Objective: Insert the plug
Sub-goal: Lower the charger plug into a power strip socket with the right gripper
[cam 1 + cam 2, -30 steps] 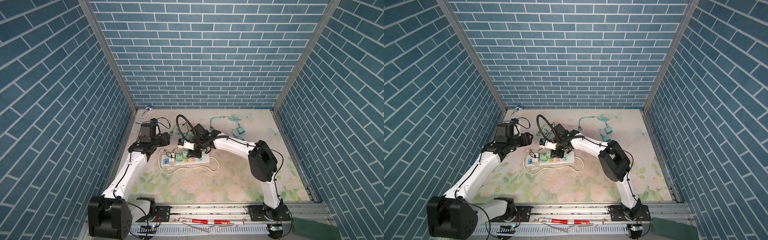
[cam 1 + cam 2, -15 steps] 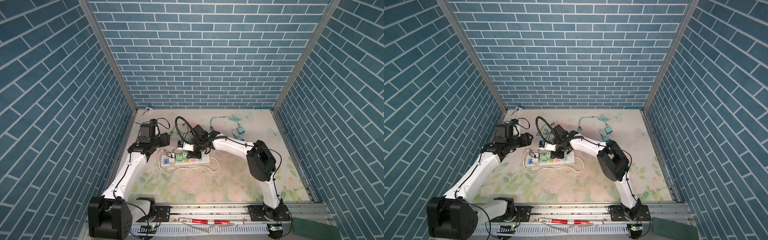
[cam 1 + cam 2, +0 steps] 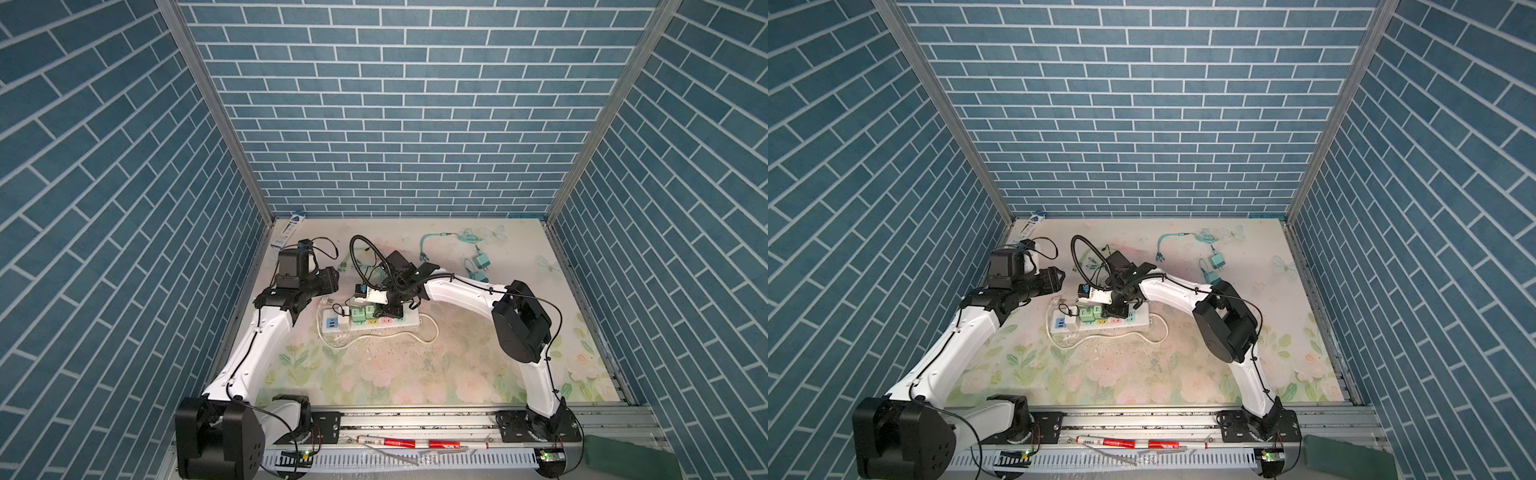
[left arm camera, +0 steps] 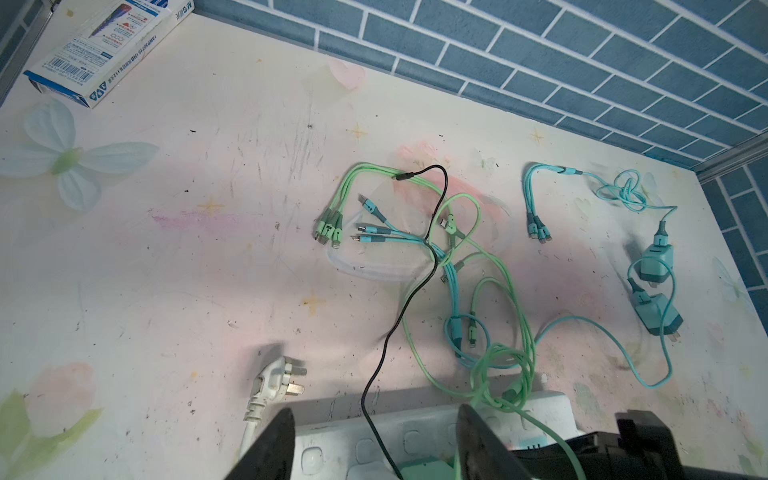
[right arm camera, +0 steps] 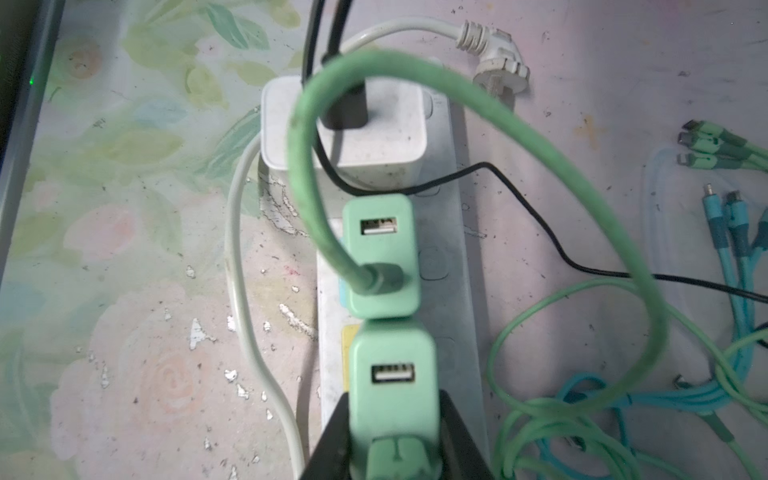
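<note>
Clamping the mint-green square plastic charger plug (image 5: 392,374), the right arm's fingers (image 5: 332,440) hold it directly over the long white power strip (image 5: 455,224); the left fingers (image 4: 270,449) stand apart, empty.

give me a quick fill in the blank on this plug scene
The right gripper is shut on a ____ charger plug. The white adapter on the power strip has a ____ cable plugged in. The left gripper is open and holds ____.
Missing words: green; black; nothing.

green cable loop (image 5: 301,166) over power strip (image 5: 461,232), tangle (image 4: 505,361) behind — front mat (image 3: 415,374) open
</note>
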{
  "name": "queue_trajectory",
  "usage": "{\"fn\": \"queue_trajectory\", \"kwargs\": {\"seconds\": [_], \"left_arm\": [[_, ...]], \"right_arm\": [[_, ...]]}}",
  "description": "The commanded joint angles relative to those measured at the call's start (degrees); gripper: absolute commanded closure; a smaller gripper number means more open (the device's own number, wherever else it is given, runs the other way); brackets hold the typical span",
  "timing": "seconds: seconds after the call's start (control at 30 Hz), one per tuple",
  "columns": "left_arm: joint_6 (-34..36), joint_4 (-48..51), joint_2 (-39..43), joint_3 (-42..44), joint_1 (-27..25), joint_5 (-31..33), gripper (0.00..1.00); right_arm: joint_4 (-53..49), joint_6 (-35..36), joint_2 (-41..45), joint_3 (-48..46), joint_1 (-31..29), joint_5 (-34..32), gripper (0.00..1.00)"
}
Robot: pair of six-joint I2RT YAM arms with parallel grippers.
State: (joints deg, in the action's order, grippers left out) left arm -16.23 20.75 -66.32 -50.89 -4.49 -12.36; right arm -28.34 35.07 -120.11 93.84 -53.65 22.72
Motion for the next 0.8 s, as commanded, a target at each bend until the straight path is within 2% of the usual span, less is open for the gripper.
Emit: {"fn": "queue_trajectory", "kwargs": {"seconds": [0.0,0.3,0.77], "left_arm": [[-0.32,-0.52,0.69,0.87,0.54,-0.89,0.37],[-1.07,-1.15,1.19,1.43,0.54,-1.22,0.37],[-0.82,-0.45,1.29,0.62,0.62,-1.26,0.37]], "right_arm": [[-2.0,2.62,-0.69,-2.54,-1.13,1.48,1.0],[-11.19,3.88,-7.22,4.12,-1.49,0.08,1.0],[-6.84,1.91,-8.14,0.24,-1.73,0.56,1.0]]}}
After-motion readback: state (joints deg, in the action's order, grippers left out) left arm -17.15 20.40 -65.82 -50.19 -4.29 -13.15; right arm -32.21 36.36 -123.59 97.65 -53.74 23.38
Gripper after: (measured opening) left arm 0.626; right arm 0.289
